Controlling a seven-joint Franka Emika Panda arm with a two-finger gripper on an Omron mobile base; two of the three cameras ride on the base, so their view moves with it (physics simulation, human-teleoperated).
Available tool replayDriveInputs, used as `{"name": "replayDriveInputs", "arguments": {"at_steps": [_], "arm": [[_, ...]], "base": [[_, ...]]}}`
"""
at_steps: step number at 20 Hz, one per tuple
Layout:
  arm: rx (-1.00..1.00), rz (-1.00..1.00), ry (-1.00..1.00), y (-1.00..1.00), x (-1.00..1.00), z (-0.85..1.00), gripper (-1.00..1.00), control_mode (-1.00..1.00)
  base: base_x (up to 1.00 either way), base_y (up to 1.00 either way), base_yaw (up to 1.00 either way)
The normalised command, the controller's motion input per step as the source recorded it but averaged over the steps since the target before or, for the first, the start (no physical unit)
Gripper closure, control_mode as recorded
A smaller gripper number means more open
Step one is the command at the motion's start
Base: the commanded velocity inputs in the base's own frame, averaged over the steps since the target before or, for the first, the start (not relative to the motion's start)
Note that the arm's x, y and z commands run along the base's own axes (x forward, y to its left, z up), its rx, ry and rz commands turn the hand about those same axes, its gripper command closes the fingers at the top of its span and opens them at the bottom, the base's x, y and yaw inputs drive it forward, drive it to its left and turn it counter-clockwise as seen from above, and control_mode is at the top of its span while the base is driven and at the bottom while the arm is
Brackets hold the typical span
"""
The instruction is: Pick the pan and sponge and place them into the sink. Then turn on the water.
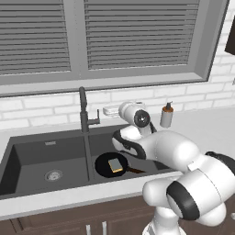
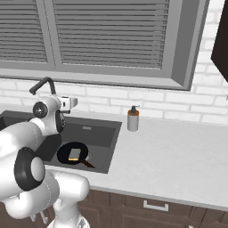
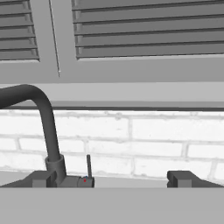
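The end effector [image 3: 112, 178], spread wide and empty, is aimed at the faucet lever [image 3: 88, 165], since pan [image 1: 109, 165] and sponge [image 1: 115, 165] are seen lying in the sink [image 1: 27, 151].

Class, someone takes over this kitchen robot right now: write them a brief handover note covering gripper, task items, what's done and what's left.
Gripper: open, holding nothing, raised above the sink and facing the faucet and its lever.
Pan: in the right basin of the sink.
Sponge: lying in the pan.
Done: both items are in the sink.
Left: turn the water on; none seems to be running.
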Motion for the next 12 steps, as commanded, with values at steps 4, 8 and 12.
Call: {"name": "replayDriveInputs", "arguments": {"at_steps": [4, 8, 12], "arm": [[0.0, 0.0, 0.0, 0.0, 0.12, -0.02, -1.0, -1.0], [0.0, -0.01, -0.01, 0.0, 0.19, -0.03, -1.0, -1.0], [0.01, -0.01, -0.01, 0.0, 0.18, -0.02, -1.0, -1.0]], "base": [[0.0, 0.0, 0.0], [0.0, 0.0, 0.0], [0.0, 0.0, 0.0]]}}
